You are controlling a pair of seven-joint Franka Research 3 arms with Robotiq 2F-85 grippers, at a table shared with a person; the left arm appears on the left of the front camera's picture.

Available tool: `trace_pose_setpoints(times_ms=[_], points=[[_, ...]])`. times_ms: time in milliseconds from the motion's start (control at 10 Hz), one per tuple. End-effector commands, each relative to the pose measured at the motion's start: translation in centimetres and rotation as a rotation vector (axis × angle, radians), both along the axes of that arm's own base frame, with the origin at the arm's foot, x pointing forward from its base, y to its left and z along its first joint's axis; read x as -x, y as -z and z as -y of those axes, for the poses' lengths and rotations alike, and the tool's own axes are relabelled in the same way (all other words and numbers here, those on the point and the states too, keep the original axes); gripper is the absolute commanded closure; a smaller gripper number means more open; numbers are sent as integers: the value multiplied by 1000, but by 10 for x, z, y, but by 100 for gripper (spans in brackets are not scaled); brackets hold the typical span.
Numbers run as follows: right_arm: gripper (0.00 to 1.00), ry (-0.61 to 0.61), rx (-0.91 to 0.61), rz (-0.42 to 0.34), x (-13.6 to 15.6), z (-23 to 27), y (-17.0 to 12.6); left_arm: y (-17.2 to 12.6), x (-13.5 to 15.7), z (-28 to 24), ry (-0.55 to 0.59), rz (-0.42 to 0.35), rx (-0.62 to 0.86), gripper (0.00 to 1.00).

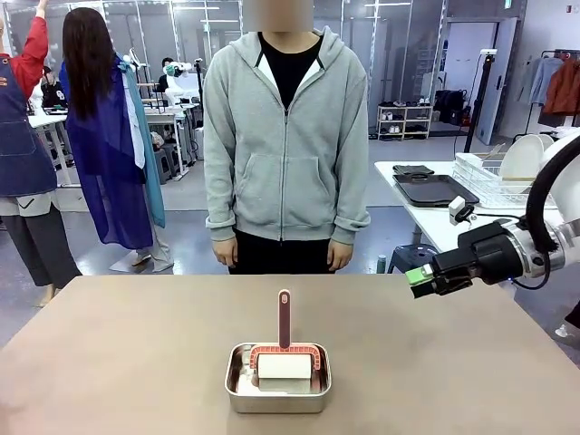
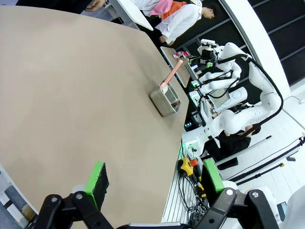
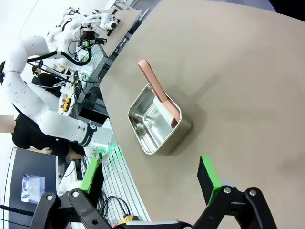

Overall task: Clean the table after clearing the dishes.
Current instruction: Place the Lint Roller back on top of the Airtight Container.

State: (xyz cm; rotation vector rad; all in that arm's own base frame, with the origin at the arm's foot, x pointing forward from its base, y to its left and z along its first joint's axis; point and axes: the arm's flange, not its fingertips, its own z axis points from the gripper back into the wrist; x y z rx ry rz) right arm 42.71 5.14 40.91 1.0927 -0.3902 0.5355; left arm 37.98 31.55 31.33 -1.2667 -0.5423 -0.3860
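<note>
We see our table point(image 1: 136, 362) with no plates on it, so we think the dishes are already gone and wiping comes next. A steel pan point(image 1: 277, 391) sits near our edge, in the middle, and a pink roller point(image 1: 285, 362) rests in it with its handle point(image 1: 285, 317) sticking straight up. Our right gripper point(image 1: 419, 279) hangs over the table's right side, wide open, holding nothing. Our left gripper point(image 2: 152, 183) is wide open and empty too. We should come down from above, put one finger on each side of the handle, then lift straight up so the pan stays put. The table has lots of bare room, but a person point(image 1: 285, 136) stands at the far edge, so we roll gently there.
</note>
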Motion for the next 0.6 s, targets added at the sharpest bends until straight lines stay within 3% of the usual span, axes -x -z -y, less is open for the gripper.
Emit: trace_pose_setpoints(times_ms=[0,100,200,400,500], points=[[0,-7,-1,3,1,0,0,-4,5,3,-6,-7,-4,0],[0,41,-134,-126,-22,49,-1,-4,5,3,-6,-7,-4,0],[0,95,-190,-161,-33,90,3,-4,5,3,-6,-7,-4,0],[0,78,-361,-221,-42,157,11,-4,5,3,-6,-7,-4,0],[0,144,-345,-208,-44,182,19,-4,5,3,-6,-7,-4,0]])
